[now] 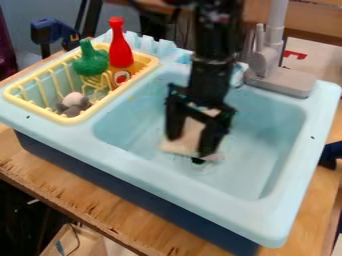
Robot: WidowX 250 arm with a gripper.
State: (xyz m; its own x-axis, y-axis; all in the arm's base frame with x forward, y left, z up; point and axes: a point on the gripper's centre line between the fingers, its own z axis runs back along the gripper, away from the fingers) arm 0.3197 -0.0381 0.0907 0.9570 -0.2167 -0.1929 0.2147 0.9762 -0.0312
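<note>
- End effector (191, 145): fingers slightly apart, over the sink (267, 145).
- Beige slab (189, 136) between and below them; whether gripped, I cannot tell.

Blurred: your gripper (191, 144), covering part of a beige piece (193, 131) you can't identify. Above it, your arm (215, 45) leaves by the top edge, as does the faucet (274, 27) beyond. Leftward, small grey lumps (72, 106) too indistinct to name.
</note>
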